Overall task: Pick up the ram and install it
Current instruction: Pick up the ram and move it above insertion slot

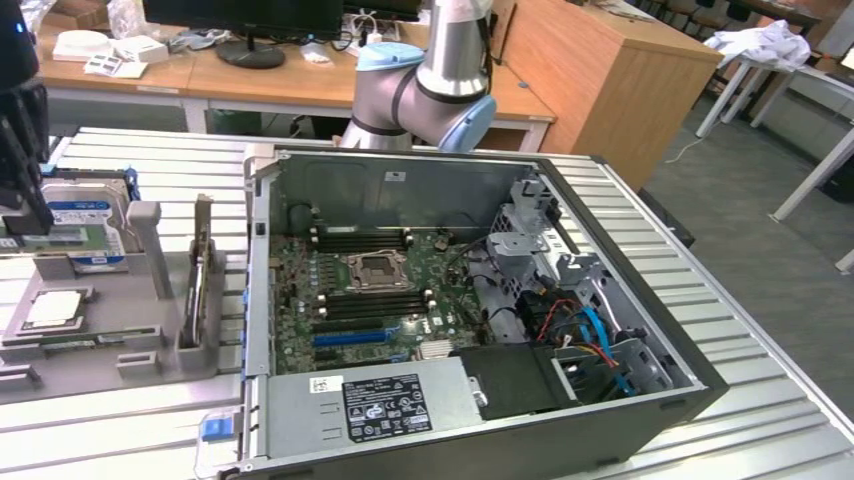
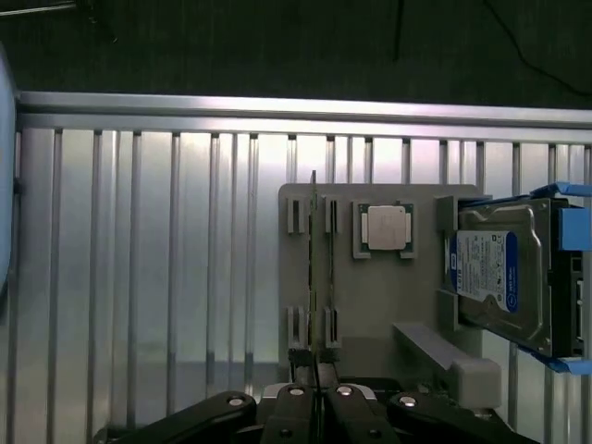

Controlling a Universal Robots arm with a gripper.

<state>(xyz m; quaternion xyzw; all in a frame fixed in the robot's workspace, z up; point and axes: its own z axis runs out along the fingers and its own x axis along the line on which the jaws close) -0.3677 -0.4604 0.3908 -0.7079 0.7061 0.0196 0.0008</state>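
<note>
At the exterior view's left, the fingers of my gripper (image 2: 314, 400) are closed on the ram, and I hang raised over the grey holder (image 2: 370, 305). The ram (image 2: 314, 268) stands on edge above the holder's slots, held between my fingertips. It is just beside the processor (image 2: 384, 227), which lies between it and the hard drive (image 2: 495, 273). Farther right a card (image 1: 200, 270) stands upright, then the open computer case (image 1: 400, 165) lies on its side, motherboard (image 1: 387, 290) exposed.
</note>
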